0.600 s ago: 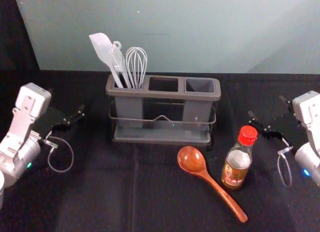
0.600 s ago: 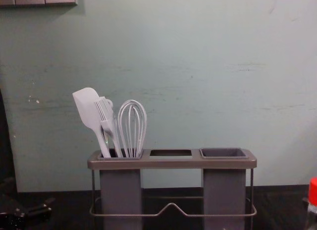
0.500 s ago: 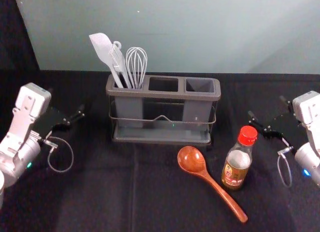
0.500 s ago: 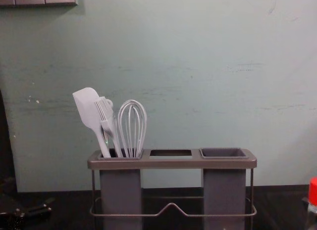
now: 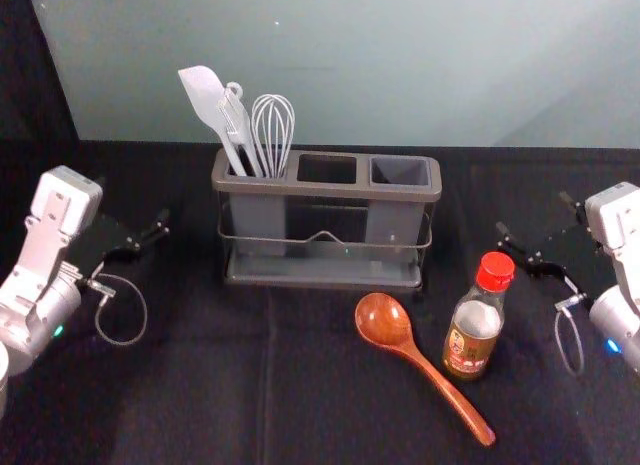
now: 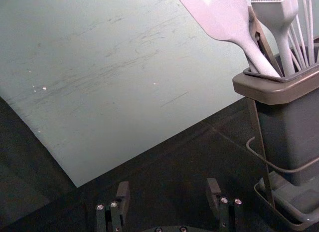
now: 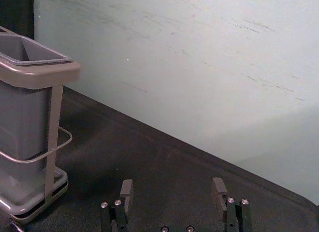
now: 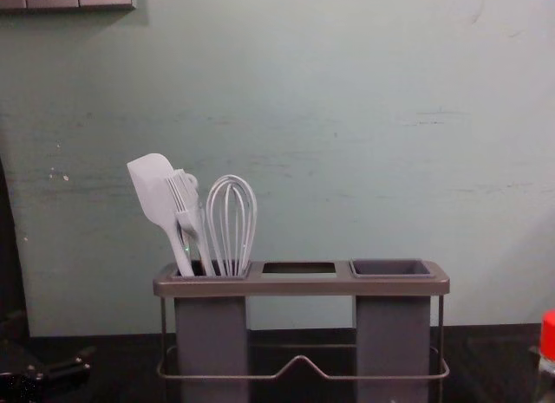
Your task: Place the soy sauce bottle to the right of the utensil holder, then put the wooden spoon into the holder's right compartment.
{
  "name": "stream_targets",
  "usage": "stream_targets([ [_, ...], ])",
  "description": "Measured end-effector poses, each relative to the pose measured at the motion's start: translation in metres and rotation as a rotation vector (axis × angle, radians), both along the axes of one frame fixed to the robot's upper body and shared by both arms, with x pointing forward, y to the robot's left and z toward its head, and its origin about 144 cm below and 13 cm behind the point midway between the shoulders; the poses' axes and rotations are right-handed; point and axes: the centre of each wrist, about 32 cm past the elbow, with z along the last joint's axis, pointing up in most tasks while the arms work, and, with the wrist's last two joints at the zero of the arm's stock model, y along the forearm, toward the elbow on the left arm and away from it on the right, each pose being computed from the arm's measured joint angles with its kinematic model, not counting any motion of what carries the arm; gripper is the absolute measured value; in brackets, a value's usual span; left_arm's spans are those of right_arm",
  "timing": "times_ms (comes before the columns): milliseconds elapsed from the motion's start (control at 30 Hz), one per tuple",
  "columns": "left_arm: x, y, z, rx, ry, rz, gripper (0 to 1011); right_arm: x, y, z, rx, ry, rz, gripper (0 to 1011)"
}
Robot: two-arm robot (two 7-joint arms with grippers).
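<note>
Because the bottle stands upright just beside the spoon in the head view, fingers closing low around it could catch the spoon's handle, and a sideways nudge high on the glass could tip it; it stands toward the near right corner of the black cloth, in front of the holder and rightward, nearer the robot than the right gripper and to that gripper's left. In the left wrist view, the left gripper is spread and empty, idle off the holder's left end. In the right wrist view, the right one's fingers are parted around nothing. In the chest view, the bottle's red cap stands at the right edge.
</note>
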Motion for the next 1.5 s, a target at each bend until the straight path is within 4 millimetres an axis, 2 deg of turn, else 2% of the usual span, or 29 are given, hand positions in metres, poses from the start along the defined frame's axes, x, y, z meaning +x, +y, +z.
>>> stream_targets([
  [1500,0.0000,0.0000,0.0000,0.000,0.000,0.000,1005,0.0000,0.0000,0.0000,0.000,0.000,0.000,1004],
])
